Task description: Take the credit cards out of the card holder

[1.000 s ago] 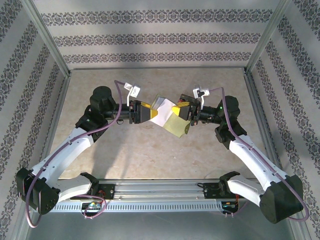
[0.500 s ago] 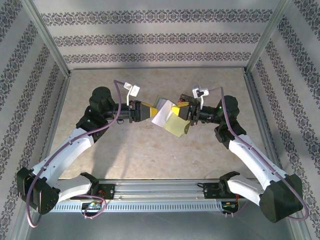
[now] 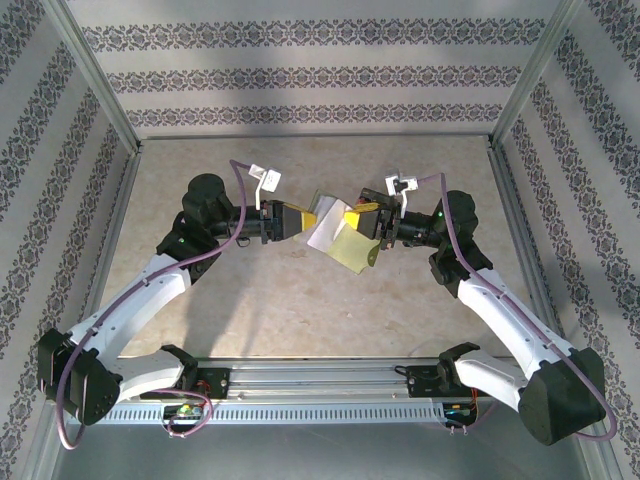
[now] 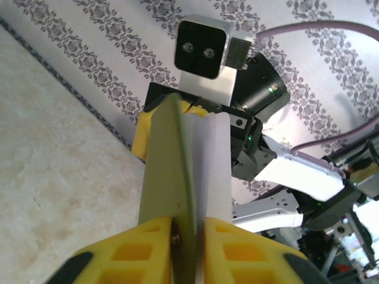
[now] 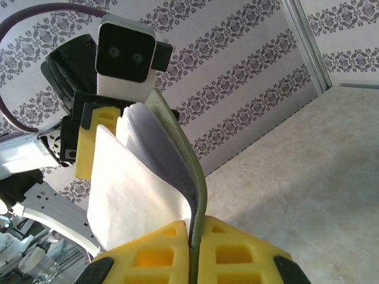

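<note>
Pinched tight at the left gripper (image 4: 188, 231): yellow fingers (image 4: 133, 245) almost touching, closed on the holder (image 4: 169, 160), biting the olive cover together with a ribbed white leaf (image 4: 210, 171) beside it. Pinched just as tight at the right gripper (image 5: 195, 234), narrow, nipping the cover's thin olive edge from the other end.

Looking along the left fingers, straight into the right camera block (image 4: 201, 50) just past the holder's far end. Looking along the right fingers, straight back at the left camera block (image 5: 125, 56), with a yellow left finger tucked behind the leaves. Fanned open in the right wrist view: olive cover curving up, a greyish pocket (image 5: 151, 142) inside it, then a pale sheet nearest the lens. Can't pick out any of the cards among those leaves; too edge-on and washed out to call.

From above now: held up off the table (image 3: 300, 310) between the two grippers, about mid-width and toward the far half, with the arms (image 3: 150, 290) reaching in from either side. Spread open up there, with a silvery panel (image 3: 322, 232) on the left gripper's side and an olive flap (image 3: 352, 248) drooping toward the near edge, just below the right gripper. Purple cable (image 3: 238, 185) looping over each wrist, patterned walls (image 3: 300, 75) all round.
</note>
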`<state>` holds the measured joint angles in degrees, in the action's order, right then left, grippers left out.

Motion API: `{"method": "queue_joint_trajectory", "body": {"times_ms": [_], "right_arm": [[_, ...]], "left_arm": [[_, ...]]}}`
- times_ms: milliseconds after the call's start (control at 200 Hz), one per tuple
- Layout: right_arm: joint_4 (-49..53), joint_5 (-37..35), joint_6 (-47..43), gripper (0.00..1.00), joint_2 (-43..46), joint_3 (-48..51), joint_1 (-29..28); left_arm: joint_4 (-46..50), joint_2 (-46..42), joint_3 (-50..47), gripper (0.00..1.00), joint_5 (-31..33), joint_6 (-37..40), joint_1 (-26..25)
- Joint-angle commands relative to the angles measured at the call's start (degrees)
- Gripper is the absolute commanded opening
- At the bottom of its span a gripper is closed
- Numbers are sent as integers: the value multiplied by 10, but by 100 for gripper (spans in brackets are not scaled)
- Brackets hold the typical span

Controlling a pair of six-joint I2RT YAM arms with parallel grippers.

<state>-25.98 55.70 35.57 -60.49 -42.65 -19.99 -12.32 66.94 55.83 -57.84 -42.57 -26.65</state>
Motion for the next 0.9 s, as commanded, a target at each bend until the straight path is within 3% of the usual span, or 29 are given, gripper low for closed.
{"method": "queue_joint_trajectory", "body": {"times_ms": [0, 85, 135, 215, 240, 380, 485, 625, 715, 894], "right_arm": [[-18, -27, -9, 0, 4, 4, -2], [-11, -45, -3, 8, 8, 10, 0], [-5, -62, 3, 30, 12, 14, -1], [1, -86, 20, 50, 18, 22, -1], [4, -96, 28, 65, 21, 24, -2], [61, -171, 49, 85, 48, 32, -13], [142, -257, 30, 91, 89, 26, -35], [357, -469, -4, 93, 139, -34, -71], [436, -573, -14, 92, 155, -60, -102], [480, -665, -31, 84, 123, -123, -191]], "left_arm": [[11, 1, 8, 7, 3, 23, 4], [22, -7, 7, 3, 27, 38, 4], [25, -14, 3, 1, 45, 45, 3], [16, -25, -6, 0, 72, 51, 3], [8, -28, -10, 0, 79, 51, 3], [-22, -37, -27, 0, 113, 47, 3], [-21, -31, -26, 0, 127, 49, 3], [-6, -25, -22, 0, 151, 52, 4], [17, -23, -17, 0, 168, 61, 3], [34, -21, -15, 0, 186, 67, 2]]}}
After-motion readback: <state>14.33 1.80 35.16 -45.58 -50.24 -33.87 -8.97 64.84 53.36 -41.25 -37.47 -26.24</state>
